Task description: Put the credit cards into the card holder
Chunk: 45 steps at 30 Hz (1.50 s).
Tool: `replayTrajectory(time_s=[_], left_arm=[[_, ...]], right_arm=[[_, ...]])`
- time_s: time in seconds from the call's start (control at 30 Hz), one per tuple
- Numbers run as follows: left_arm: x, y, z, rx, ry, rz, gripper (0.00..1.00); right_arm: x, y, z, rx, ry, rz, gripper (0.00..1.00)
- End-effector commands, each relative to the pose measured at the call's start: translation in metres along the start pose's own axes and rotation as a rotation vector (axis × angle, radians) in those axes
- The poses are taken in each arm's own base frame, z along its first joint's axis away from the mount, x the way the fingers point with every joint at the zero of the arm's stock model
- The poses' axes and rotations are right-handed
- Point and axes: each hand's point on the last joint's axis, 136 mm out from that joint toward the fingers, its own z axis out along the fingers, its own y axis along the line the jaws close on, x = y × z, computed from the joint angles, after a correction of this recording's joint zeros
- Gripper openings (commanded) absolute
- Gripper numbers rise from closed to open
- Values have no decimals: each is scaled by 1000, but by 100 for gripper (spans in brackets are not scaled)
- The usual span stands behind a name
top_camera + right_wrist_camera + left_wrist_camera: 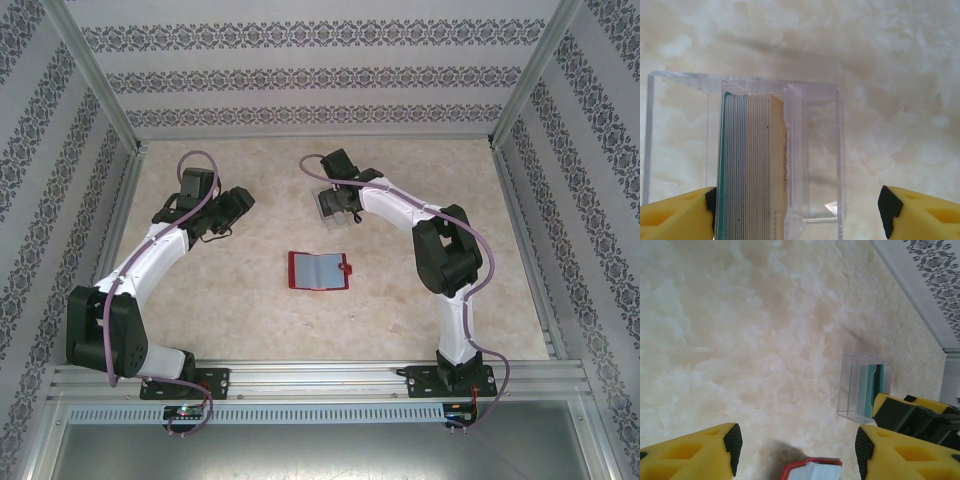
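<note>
Many credit cards (pixel 747 165) stacked in card holder (pixel 815 150), bottom cropped; right claw (pixel 798 202) wide, empty; left claw (pixel 798 442) likewise.

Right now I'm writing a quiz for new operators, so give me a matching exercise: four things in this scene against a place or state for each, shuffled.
Things:
1. red wallet
2. card holder
3. credit cards
4. left gripper

Places or states:
A. stacked on edge inside the holder
B. open, holding nothing
C. lying flat, free of both grippers
D. transparent, under the open right gripper

Pairs: 1-C, 2-D, 3-A, 4-B
</note>
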Motion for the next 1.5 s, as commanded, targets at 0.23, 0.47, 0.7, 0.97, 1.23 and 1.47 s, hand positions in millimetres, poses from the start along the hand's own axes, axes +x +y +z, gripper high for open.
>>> replayTrajectory(time_s=[0.23, 0.47, 0.7, 0.97, 1.23, 1.47], left_arm=[[4, 10, -3, -40, 4, 36, 64], [3, 8, -2, -38, 6, 35, 63], [5, 12, 1, -51, 13, 35, 63], [6, 15, 2, -61, 16, 39, 64], [9, 18, 4, -63, 25, 38, 64], [12, 14, 7, -44, 54, 39, 64]], right_arm=[[-7, -14, -9, 133, 13, -72, 76], [-9, -6, -14, 126, 4, -115, 49], [-9, -2, -16, 98, 6, -116, 19], [-10, -2, -20, 96, 2, -127, 5], [-11, 0, -27, 72, -9, -115, 0], [-11, 11, -28, -20, -24, -99, 16]])
